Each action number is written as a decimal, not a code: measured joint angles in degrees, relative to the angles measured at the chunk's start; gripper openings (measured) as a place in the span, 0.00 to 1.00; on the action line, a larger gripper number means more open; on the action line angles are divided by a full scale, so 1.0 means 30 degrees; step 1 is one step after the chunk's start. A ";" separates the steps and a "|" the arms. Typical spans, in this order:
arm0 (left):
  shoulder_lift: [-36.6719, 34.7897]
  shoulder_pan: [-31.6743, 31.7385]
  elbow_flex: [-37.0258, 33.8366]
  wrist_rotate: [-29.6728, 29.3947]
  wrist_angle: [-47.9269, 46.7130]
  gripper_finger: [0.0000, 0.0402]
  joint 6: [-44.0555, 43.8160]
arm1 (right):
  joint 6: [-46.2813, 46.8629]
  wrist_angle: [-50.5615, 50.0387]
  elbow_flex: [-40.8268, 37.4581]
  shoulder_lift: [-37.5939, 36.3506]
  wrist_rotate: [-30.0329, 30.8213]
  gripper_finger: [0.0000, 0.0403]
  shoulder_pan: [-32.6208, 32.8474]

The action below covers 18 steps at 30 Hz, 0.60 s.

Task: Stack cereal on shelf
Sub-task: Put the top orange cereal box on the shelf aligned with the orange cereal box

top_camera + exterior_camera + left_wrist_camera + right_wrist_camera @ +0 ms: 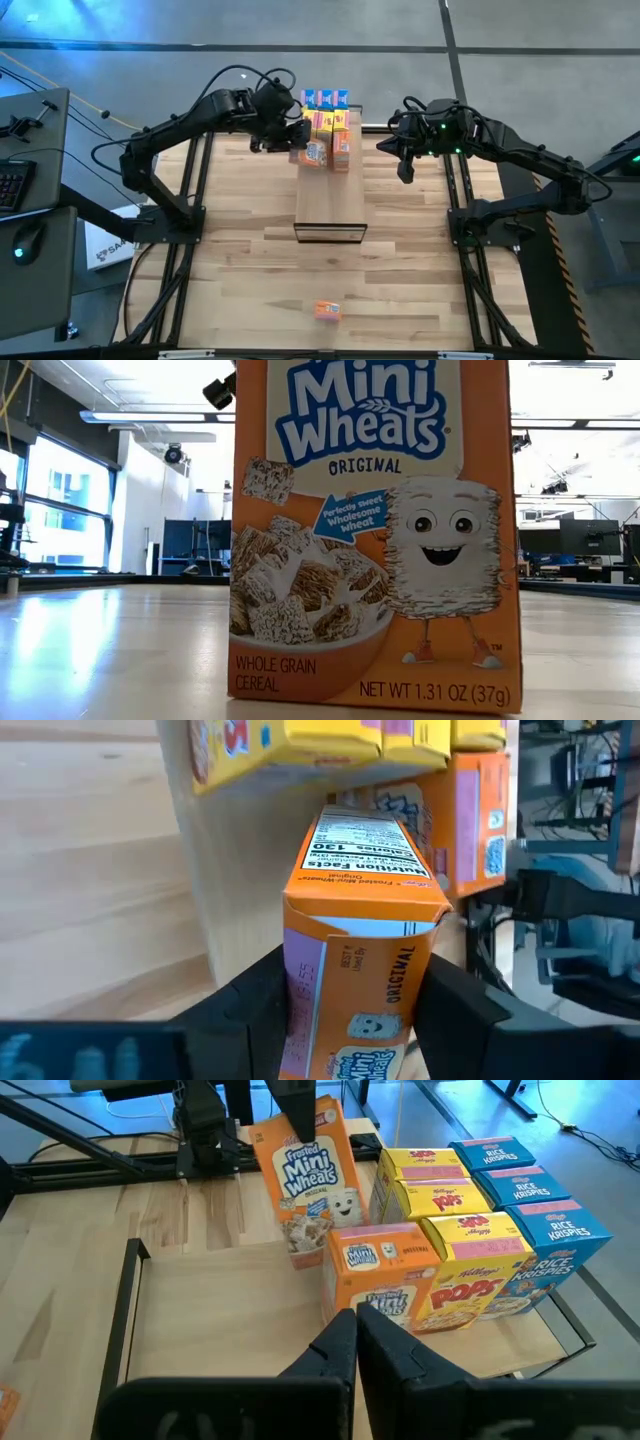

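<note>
The shelf [330,200] lies along the table's middle. At its far end stand blue [560,1240], yellow [470,1280] and orange [380,1275] cereal boxes on their bottom ends. My left gripper [298,140] is opening around one more orange Mini Wheats box [305,1180] at the shelf's left edge, beside that group. My right gripper [404,170] hovers shut and holding nothing to the right of the shelf. Another orange box [327,311] stands on the tabletop near the front edge and fills the low view [375,540]. My left gripper has the orange box's two wide faces at its top end [300,1000] between its two fingers [455,1010]. The fingers slant down from above and from the table's left. The box is tilted, its lower end [303,1260] at the shelf's surface; whether it touches I cannot tell.
The near half of the shelf [220,1320] is bare wood, with a dark frame [330,236] at its near end. Dark frame rails [195,200] run along the table's left and right sides. A desk with a keyboard [15,185] stands off the table's left.
</note>
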 joint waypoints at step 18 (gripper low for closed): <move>0.0768 -0.0203 -0.0015 -0.0932 0.0135 0.60 0.0687 | 0.0000 0.0568 0.0000 0.0000 0.0000 0.00 0.0007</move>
